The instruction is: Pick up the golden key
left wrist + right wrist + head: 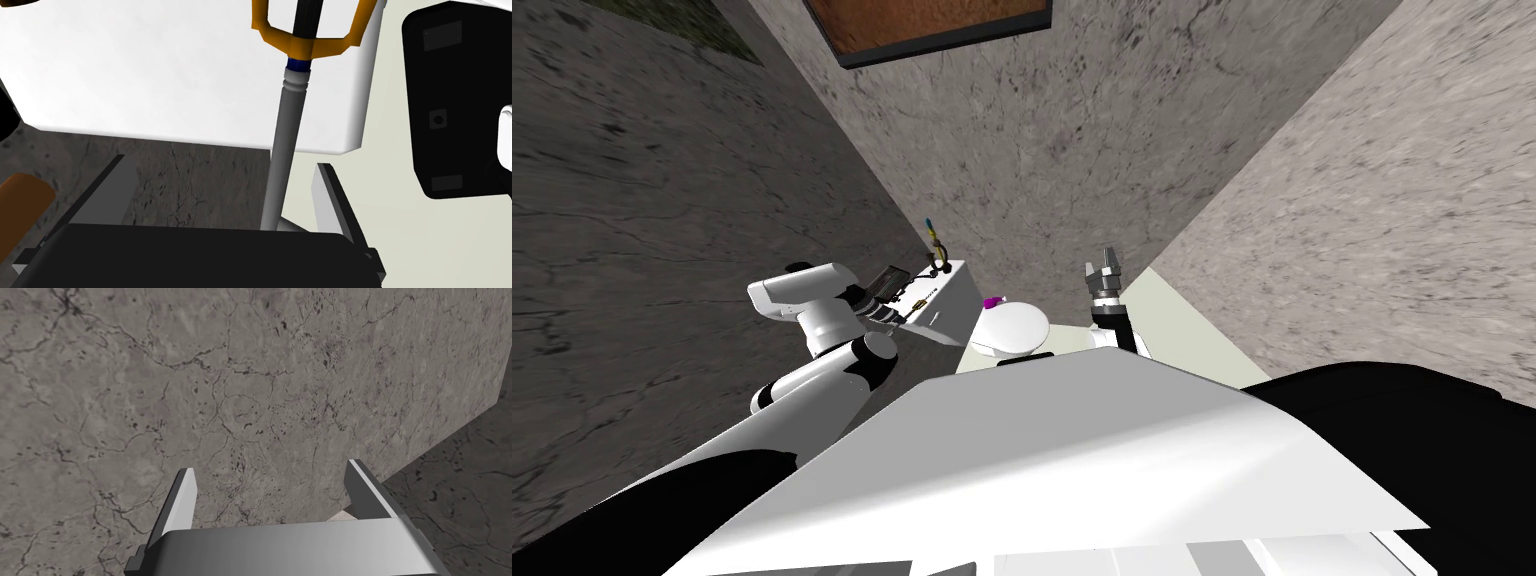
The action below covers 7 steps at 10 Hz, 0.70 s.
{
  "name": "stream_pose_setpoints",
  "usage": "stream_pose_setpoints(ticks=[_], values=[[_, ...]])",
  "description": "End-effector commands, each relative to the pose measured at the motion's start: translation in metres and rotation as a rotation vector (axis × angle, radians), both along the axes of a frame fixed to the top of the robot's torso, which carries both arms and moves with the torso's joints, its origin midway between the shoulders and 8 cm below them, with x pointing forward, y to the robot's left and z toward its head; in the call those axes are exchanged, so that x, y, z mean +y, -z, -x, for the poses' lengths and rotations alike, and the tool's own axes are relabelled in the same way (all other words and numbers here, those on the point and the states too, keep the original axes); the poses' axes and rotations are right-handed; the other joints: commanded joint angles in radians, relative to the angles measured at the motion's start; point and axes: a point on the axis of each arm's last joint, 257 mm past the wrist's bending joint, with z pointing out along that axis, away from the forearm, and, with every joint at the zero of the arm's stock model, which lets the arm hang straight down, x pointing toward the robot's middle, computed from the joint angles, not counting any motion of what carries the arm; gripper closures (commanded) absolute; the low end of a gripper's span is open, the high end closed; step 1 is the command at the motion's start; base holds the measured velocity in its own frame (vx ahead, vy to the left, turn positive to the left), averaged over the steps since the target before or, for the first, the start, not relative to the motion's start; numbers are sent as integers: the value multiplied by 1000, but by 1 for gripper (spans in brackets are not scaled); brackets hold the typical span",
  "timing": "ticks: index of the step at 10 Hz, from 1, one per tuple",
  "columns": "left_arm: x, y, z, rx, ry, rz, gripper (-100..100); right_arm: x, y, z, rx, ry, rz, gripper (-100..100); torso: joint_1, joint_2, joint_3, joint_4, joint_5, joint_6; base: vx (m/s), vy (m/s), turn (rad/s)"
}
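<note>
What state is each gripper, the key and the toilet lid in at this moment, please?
Golden key, not gripped, guard over the white tank.
Left gripper, fingers open either side of the key's shaft.
Right gripper, fingers open, empty.
Toilet lid, down.

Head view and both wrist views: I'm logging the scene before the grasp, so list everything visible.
key: one, grey shaft, blue collar, golden guard; on the white box, shaft past its edge.
white box: one, beside the toilet lid.
toilet lid: one, white.
purple thing: one, small, by the lid.
picture frame: one, dark, brown panel, on the wall.
left gripper: fingers open, either side of the key's shaft.
right gripper: fingers open, raised before the wall.
</note>
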Motion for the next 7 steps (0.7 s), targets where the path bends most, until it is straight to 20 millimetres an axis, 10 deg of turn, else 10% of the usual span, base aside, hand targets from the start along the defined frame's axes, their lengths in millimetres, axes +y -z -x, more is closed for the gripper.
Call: stream_pose_setpoints(ticks=[1,7], values=[[1,0,0,5,30,-4,-100,0,0,0,0,0,0,0,0,0,0,0,0,0,-3,17,-50],[1,0,0,5,30,-4,-100,0,0,0,0,0,0,0,2,0,0,0,1,0,0,-1,2]])
